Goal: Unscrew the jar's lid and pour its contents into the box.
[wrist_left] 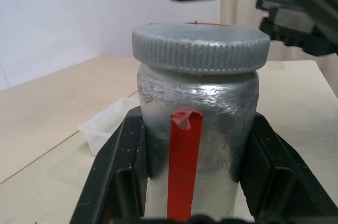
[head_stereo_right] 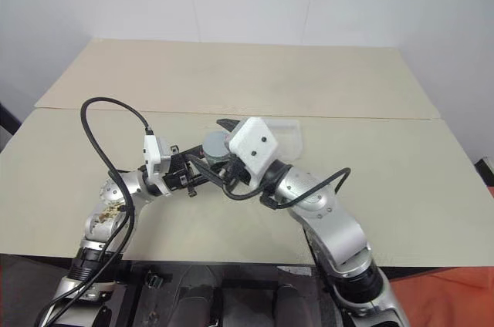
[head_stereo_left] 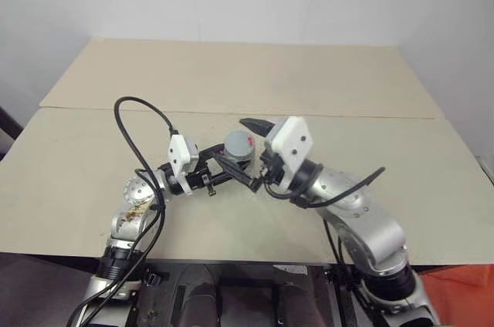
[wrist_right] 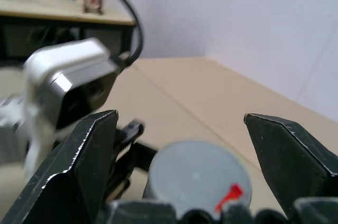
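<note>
The jar (wrist_left: 196,145), whitish-clear with a red stripe down its side, stands upright between the black fingers of my left gripper (head_stereo_left: 228,163), which is shut on its body. Its grey ribbed lid (wrist_left: 200,47) sits on top, with a red mark on its upper face. My right gripper (wrist_right: 179,121) is open above the lid (wrist_right: 196,177), one finger on each side and neither touching it. The box (head_stereo_right: 290,136), a shallow clear tray, lies on the table just behind the right gripper's white camera housing.
The beige table (head_stereo_left: 231,72) is made of two boards with a seam running across, and its far board is bare. A black cable (head_stereo_left: 143,111) loops up from my left arm. A white wall stands behind the table.
</note>
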